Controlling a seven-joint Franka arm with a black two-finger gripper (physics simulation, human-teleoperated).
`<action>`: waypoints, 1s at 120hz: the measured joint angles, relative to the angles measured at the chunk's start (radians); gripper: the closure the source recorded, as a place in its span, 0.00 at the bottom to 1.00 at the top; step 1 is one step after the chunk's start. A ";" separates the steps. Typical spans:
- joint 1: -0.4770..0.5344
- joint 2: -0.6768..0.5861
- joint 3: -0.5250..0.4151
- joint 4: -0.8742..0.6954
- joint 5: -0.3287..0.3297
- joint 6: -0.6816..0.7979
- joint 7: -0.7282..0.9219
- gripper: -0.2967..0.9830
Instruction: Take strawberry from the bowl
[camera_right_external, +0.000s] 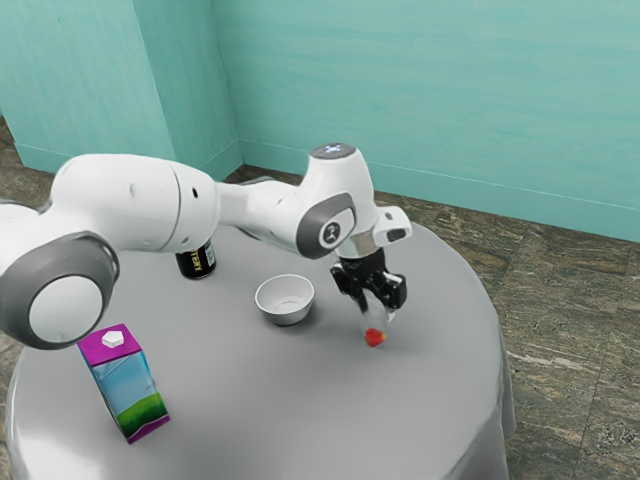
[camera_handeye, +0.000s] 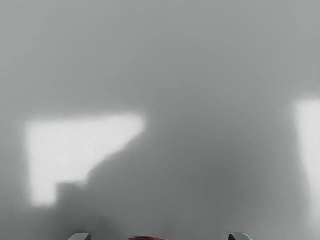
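1 gripper (camera_right_external: 376, 317), 2 fingers (camera_handeye: 80, 237) spread, released. 1 strawberry (camera_right_external: 375, 338) between the fingertips, clear of both, outside the bowl. 1 bowl (camera_right_external: 285, 308) upright on 1 round table (camera_right_external: 290, 400). 1 carton (camera_right_external: 127, 385), 1 black can (camera_right_external: 197, 262), both on the table, apart from the bowl. 1 arm (camera_right_external: 135, 200) reaching over.

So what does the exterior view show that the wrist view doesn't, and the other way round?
Exterior view's share: the white bowl, carton, black can, white arm, teal walls and floor.
Wrist view's share: bright light patches, close up.
Common to both: the gray table, the red strawberry and the open gripper.
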 joint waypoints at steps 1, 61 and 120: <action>0.000 0.000 0.000 0.000 0.000 0.000 0.000 0.46; -0.093 -0.293 0.227 -0.039 0.122 -0.174 0.021 0.25; -0.083 -0.458 0.283 -0.029 0.208 -0.396 0.032 0.23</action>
